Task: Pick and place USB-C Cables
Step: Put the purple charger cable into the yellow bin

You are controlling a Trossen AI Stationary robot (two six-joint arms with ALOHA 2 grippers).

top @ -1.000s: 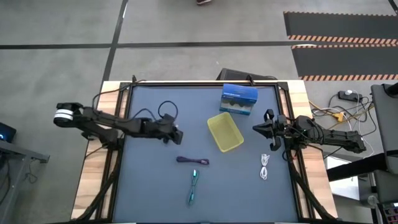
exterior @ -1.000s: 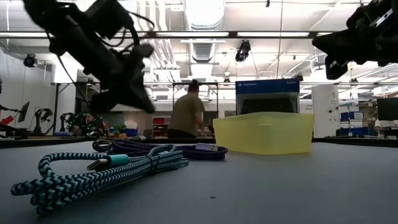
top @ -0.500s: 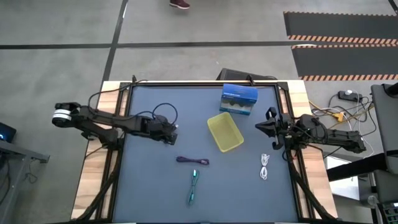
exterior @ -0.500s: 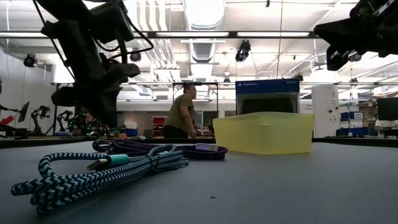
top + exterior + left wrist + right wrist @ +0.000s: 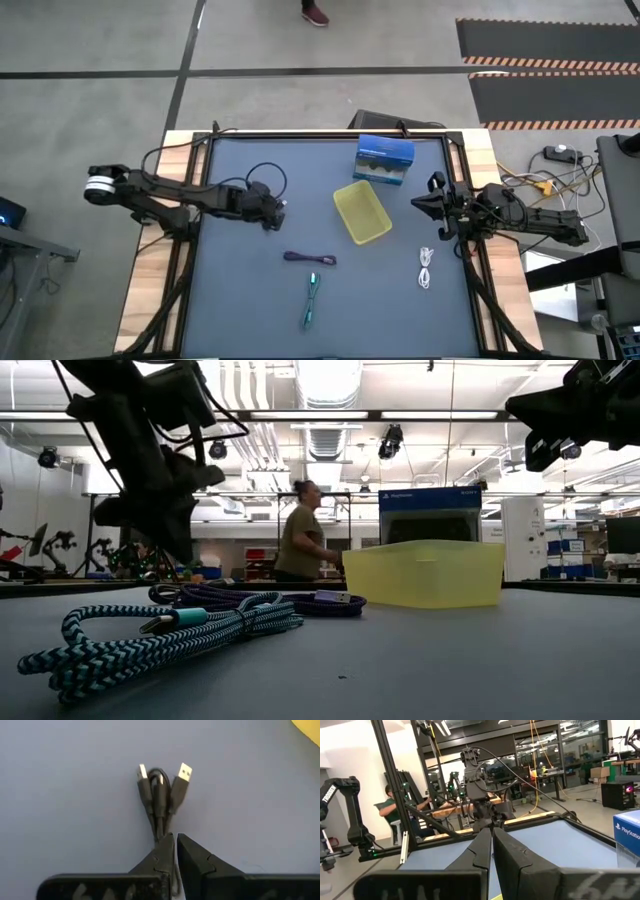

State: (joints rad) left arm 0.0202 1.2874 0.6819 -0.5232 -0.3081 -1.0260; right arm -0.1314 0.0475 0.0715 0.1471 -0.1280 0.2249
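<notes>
A black USB-C cable (image 5: 160,795), folded into a short bundle with two plugs at its far end, sticks out beyond my left gripper (image 5: 175,836), which is shut above it over the table's left half (image 5: 275,214). The purple cable (image 5: 308,259), the teal cable (image 5: 312,300) and the white cable (image 5: 426,268) lie flat on the dark mat. My right gripper (image 5: 415,205) is shut and holds nothing, raised at the right edge. My left gripper holds nothing; the black cable's bundle lies on the table beneath its two fingertips. The fingers slant steeply down from the table's left and hang over the bundle. The plugs (image 5: 183,772) point away from the fingers. In the low view the fingertips (image 5: 180,545) stand above the table.
A yellow bin (image 5: 361,212) sits open near the middle of the mat, with a blue box (image 5: 384,160) behind it. In the low view the purple cable (image 5: 260,598) and teal cable (image 5: 160,640) lie close in front. A person (image 5: 303,545) walks in the room beyond the table.
My left gripper has tipped from a shallow slant to a steep downward one, staying shut over the same part of the table. The person behind the table has walked toward the right.
</notes>
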